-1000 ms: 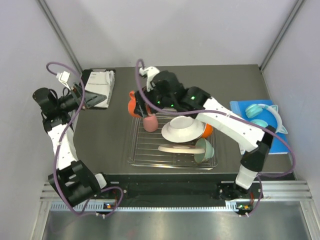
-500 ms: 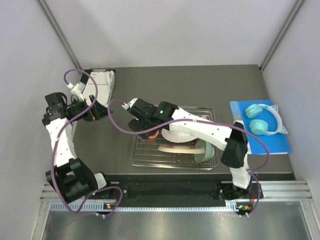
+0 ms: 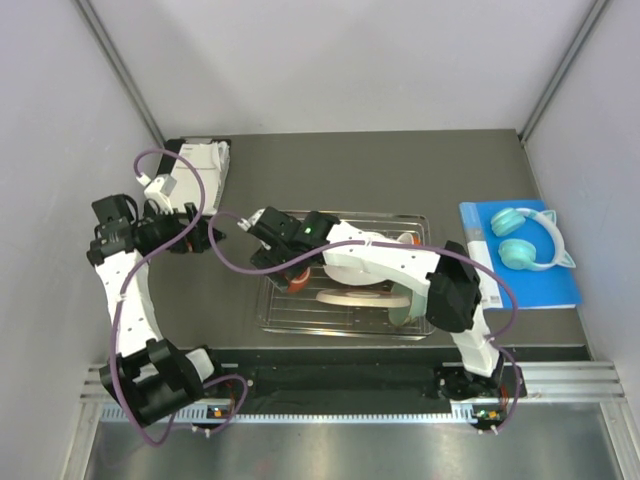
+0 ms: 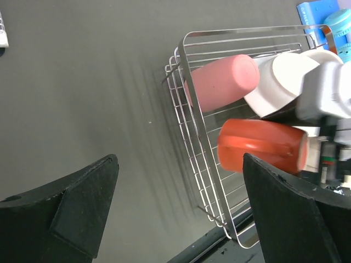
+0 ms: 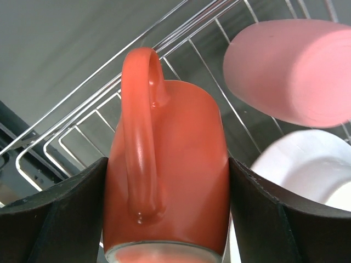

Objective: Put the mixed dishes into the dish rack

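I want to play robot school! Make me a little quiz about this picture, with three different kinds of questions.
1. True or false: the pink cup stands upright in the dish rack.
2. Pick one: what does the right gripper hold? A) a white bowl B) an orange mug C) headphones
3. Fill in the blank: the ___ gripper is open and holds nothing.

Key
1. False. It is upside down in the rack.
2. B. The fingers press both sides of the mug above the rack.
3. Left. The left gripper hangs over the bare table beside the rack.
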`<act>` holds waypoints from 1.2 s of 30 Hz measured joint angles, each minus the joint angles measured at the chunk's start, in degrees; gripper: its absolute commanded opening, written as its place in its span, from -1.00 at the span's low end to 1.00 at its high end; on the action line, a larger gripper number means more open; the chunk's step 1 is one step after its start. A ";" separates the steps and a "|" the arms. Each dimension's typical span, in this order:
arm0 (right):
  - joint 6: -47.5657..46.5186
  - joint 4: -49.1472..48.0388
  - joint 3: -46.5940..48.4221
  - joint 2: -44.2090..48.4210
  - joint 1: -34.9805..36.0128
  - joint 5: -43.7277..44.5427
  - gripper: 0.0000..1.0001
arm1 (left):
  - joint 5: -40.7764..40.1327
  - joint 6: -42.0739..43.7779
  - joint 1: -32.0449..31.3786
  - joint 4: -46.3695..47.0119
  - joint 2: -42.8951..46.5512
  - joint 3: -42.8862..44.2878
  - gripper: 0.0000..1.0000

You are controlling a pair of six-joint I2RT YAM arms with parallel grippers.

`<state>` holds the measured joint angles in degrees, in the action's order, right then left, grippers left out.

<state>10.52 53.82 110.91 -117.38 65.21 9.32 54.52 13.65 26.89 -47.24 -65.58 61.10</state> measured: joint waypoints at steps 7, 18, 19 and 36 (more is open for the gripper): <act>-0.50 -1.07 -2.16 -1.77 -0.68 -1.68 -1.00 | -0.44 0.04 0.00 0.09 0.68 -0.17 0.98; -1.53 -0.74 -4.04 -2.75 -1.75 -3.85 -1.00 | -1.33 0.04 0.00 0.59 0.87 -2.34 0.98; -1.60 -0.90 -4.04 -2.97 -1.86 -4.17 -1.00 | -1.46 0.04 0.00 0.61 0.87 -2.36 0.98; -3.52 -2.08 -4.31 -4.00 -3.52 -7.78 0.47 | -2.58 0.04 0.00 1.40 0.94 -2.64 0.98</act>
<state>7.01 51.75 106.61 -121.38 61.69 1.54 51.94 13.69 26.89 -45.84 -64.64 58.46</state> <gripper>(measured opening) 0.752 0.991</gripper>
